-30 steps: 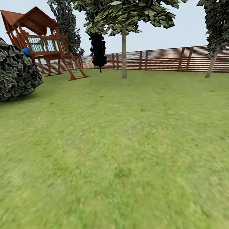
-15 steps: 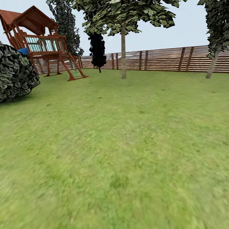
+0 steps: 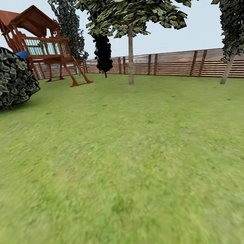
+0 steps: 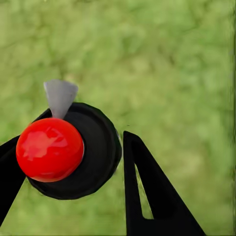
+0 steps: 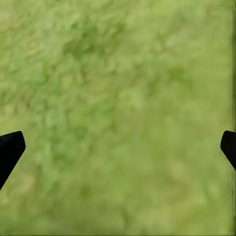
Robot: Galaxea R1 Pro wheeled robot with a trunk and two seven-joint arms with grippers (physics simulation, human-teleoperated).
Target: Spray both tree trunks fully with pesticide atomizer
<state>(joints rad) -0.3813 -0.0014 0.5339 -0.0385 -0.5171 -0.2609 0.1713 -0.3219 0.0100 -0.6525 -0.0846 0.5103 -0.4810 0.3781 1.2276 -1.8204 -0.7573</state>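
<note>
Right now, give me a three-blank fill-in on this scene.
1. The right gripper hangs ___ above the lawn.
2. Between the left gripper's fingers sits a black round object topped by a ___ ball.
3. Behind the wooden playset, the lawn ends at a brown slatted ___.

Missing words: open; red; fence.

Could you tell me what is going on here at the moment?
The robot is out on the garden lawn, facing a slatted wooden fence, a wooden play tower and a thin-trunked tree. In its wrist view, the left gripper is closed around a black round object with a red ball-like top and a grey nozzle-like tip, held over the grass. The right gripper is open with only grass between its fingers. No spray is visible.
</note>
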